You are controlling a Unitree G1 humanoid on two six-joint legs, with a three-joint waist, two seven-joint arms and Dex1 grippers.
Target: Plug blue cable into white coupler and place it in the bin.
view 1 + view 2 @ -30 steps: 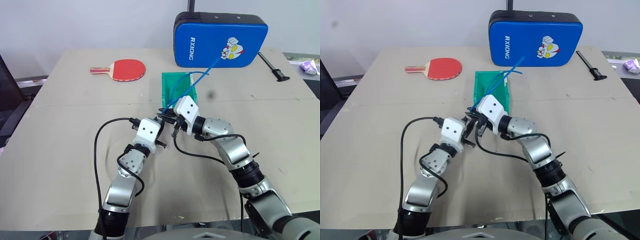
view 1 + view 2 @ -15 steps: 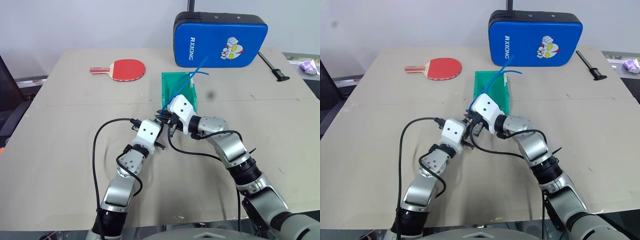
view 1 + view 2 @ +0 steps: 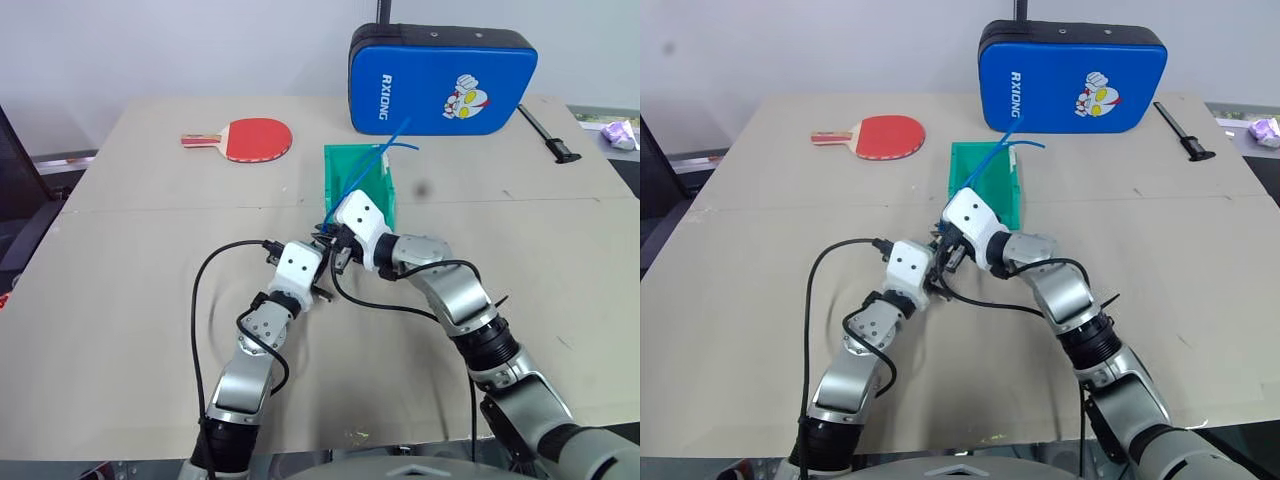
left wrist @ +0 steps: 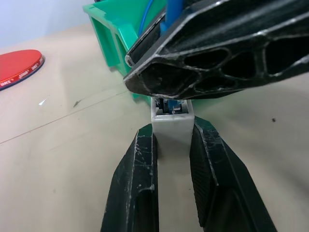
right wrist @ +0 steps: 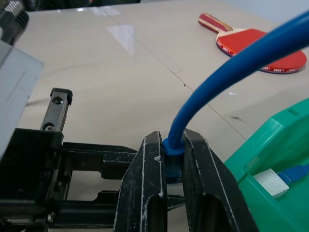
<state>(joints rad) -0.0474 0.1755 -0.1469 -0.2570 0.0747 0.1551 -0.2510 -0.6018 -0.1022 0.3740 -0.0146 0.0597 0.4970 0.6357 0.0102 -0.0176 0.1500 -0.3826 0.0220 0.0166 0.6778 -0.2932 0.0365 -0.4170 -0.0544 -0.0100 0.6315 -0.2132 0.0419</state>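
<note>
The worktop (image 3: 130, 300) carries, from largest to smallest, a blue case (image 3: 442, 80), the green bin (image 3: 340, 170), which sits just beyond my two hands, and a red paddle.

My right hand (image 5: 170, 159) is pressed tight on the plug end of the blue cable (image 5: 227, 77); the rest of the cable rises from my fingers and arcs back over the bin toward the case. My left hand (image 4: 172, 145) has its fingers (image 4: 140, 183) set on either side of the white coupler (image 4: 172, 123), touching both flanks, so I judge it pinched there, above the worktop just in front of the bin.

Step in hand: mating. In the left wrist view a blue plug sits in the coupler's socket mouth directly under my right hand. I cannot tell whether it is fully seated or latched.

Next move, as I judge it: confirm the plug is home, then let one hand go and carry the joined pair over the near wall of the bin.

Limits of view: my right hand covers the socket and most of the plug. Inside the bin, the right wrist view shows a second white block with a blue lead (image 5: 277, 178); the far end of my own cable is hard to make out against the case.
</note>
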